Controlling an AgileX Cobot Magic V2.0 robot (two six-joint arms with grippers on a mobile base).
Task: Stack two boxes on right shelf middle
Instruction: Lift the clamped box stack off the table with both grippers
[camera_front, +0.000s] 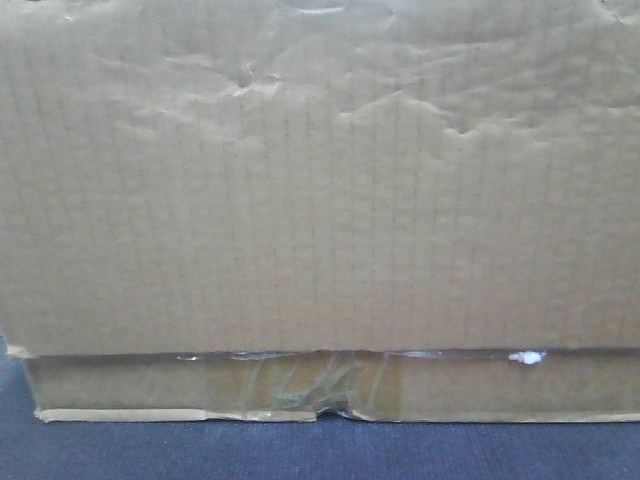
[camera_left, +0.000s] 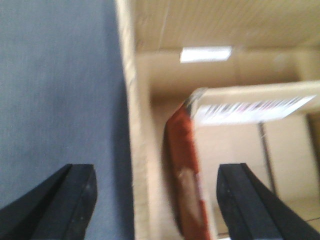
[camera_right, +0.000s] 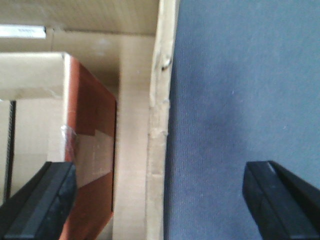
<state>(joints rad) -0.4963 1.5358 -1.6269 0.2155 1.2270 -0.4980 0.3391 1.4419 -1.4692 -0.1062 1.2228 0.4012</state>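
- While the front view is almost filled by the cardboard box (camera_front: 320, 200), it shows little else: wrinkled brown face, sitting on a blue-grey surface (camera_front: 300, 450) that shows only below the box.
- Under that face, left to right: a lower strip (camera_front: 120, 385) of cardboard, clear tape (camera_front: 300, 385) crumpled at its middle, and a white fleck (camera_front: 527, 357) near the right end. Can't tell whether the strip is a flap or a separate box.
- Left wrist view: the left gripper (camera_left: 157, 175) is spread wide, nothing between its black fingers (camera_left: 65, 205) but air and the box wall (camera_left: 132, 125) below.
- Left of that wall is the blue-grey surface. Right of it is the open inside of the box.
- Inside, just beside the wall, is a smaller box (camera_left: 182, 165) with a red-brown side and a barcode label (camera_left: 255, 110) on top. A white label (camera_left: 205, 54) sits on the far inner wall. View is blurred.
- Right wrist view: the right gripper (camera_right: 159, 172) is also spread wide, holding nothing, straddling the opposite box wall (camera_right: 159, 100).
- Left of this wall is the box interior with the red-brown smaller box, apart from the wall. Right of it is the blue-grey surface.
- Neither gripper's fingers touch cardboard as far as the views show.
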